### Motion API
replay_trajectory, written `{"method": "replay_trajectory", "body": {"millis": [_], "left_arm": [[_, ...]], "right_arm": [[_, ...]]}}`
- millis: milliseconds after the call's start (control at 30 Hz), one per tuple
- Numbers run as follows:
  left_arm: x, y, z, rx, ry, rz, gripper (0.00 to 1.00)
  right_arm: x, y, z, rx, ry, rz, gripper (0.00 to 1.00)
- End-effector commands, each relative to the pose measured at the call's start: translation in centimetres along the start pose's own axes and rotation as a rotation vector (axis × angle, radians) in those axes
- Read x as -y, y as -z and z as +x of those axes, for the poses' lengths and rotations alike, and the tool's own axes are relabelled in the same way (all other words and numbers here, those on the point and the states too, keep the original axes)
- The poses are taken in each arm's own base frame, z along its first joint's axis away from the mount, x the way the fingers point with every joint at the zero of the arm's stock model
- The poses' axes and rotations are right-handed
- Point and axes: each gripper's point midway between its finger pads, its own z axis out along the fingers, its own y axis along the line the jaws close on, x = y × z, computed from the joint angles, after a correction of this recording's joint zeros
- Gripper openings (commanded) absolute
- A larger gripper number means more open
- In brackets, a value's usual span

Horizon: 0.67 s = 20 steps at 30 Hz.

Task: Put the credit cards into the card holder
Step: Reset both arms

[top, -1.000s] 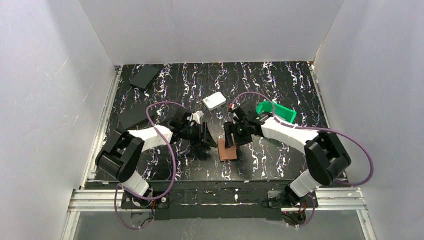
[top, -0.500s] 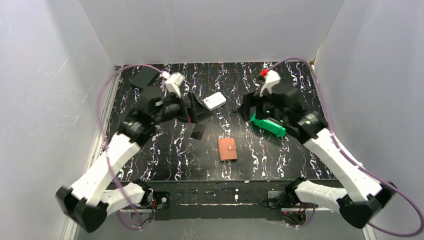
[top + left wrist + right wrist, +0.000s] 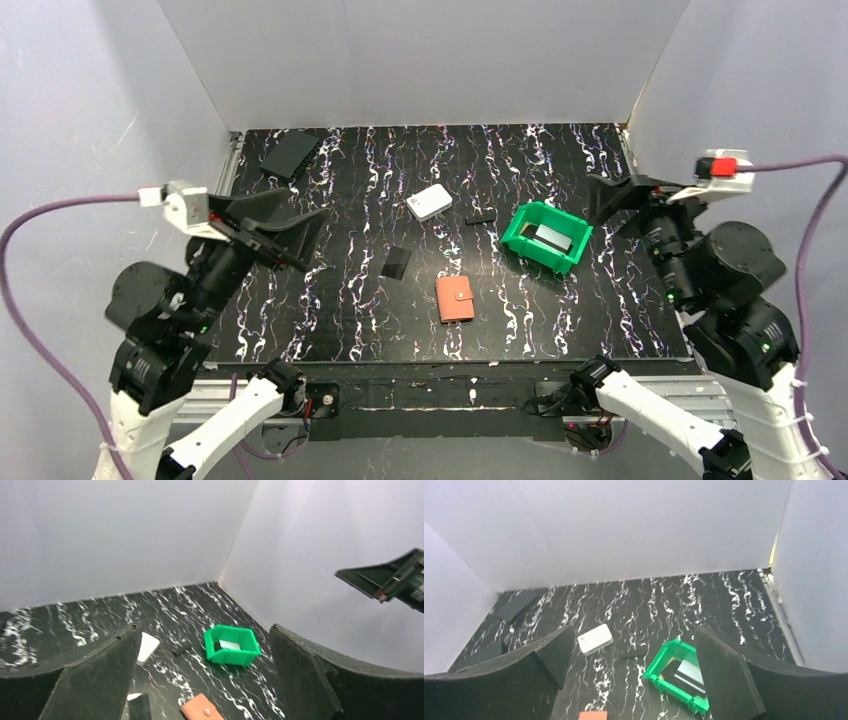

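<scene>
I see card holder (image 3: 455,298) closed, lower centre — dark card (image 3: 397,262) beside, grey card (image 3: 548,237) in green bin (image 3: 548,257), none inserted. Left gripper (image 3: 287,235), right gripper (image 3: 622,203) — jaws apart, empty.

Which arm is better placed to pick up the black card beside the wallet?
Left. The black card lies left of the wallet, nearer the open, empty left fingers. The green bin stands between it and the right arm.

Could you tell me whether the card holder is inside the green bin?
No, the card holder lies on the tabletop, apart from the green bin.
</scene>
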Motion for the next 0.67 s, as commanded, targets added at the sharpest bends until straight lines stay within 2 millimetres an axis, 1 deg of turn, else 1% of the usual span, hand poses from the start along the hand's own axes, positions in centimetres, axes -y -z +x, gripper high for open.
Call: {"method": "replay_trajectory", "body": {"millis": [0,133,300,433,500,533,633], "left_arm": [[-1.6,2.8,-4.1,0.138,-0.095,-0.115,0.98],[-1.9,4.8,-5.6,0.195,-0.136,-0.144,0.98],[-2.3,6.1,-6.2,0.22,-0.163,-0.172,0.98],[-2.5,6.1,-6.0,0.212,-0.161,-0.178,0.98],[-2.5,5.9,-5.7,0.203,-0.162,-0.174,0.98],[-2.6,5.8,-5.5,0.198,-0.161,-0.175,0.98],[-2.6,5.7,-5.3,0.193,-0.159,-0.172,0.98]], "right_arm": [[2.4,1.5,-3.5,0.105,-0.018,0.103,0.98],[2.6,1.6,-3.9,0.112,-0.026,0.116,0.98],[2.8,1.6,-3.9,0.097,-0.046,0.142,0.98],[3.8,1.6,-3.5,0.091,-0.066,0.206,0.98],[3.6,1.6,-2.9,0.081,-0.064,0.186,0.98],[3.2,1.6,-2.9,0.089,-0.069,0.159,0.98],[4.3,2.4,-3.3,0.115,-0.103,0.203,0.98]]}}
